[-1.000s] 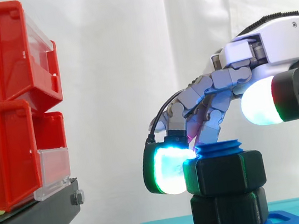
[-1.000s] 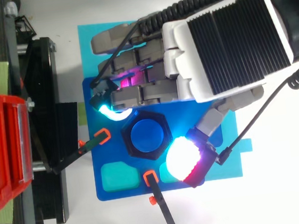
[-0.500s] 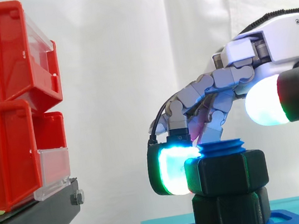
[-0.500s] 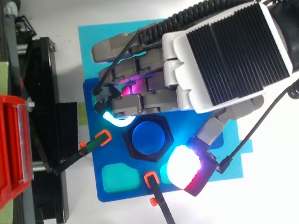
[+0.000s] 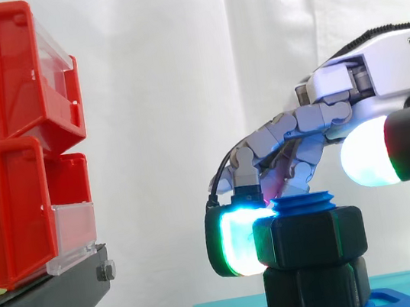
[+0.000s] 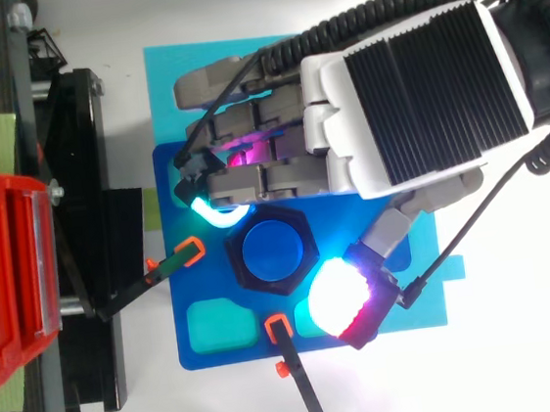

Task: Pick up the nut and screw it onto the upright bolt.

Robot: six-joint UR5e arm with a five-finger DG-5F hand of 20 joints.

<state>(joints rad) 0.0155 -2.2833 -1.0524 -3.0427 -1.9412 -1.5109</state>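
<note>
Fingers [image 5: 237, 241] of the hand [image 6: 421, 92] curl round the black nut [image 5: 310, 236], thumb [image 5: 372, 159] raised on the near side, one pad pressing its far flat; nut sits near the top of the blue bolt [image 5: 303, 202], judged rigid, light, best gripped across opposite flats.

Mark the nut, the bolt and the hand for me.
nut [image 5: 310, 236], side view, front face of the upper hexagon.
bolt [image 6: 278, 250], top view, its round blue top.
hand [image 6: 430, 91], top view, its ribbed black back.

Hand [image 6: 411, 93] palm-down, reaching in from right, tilted slightly downward.
</note>
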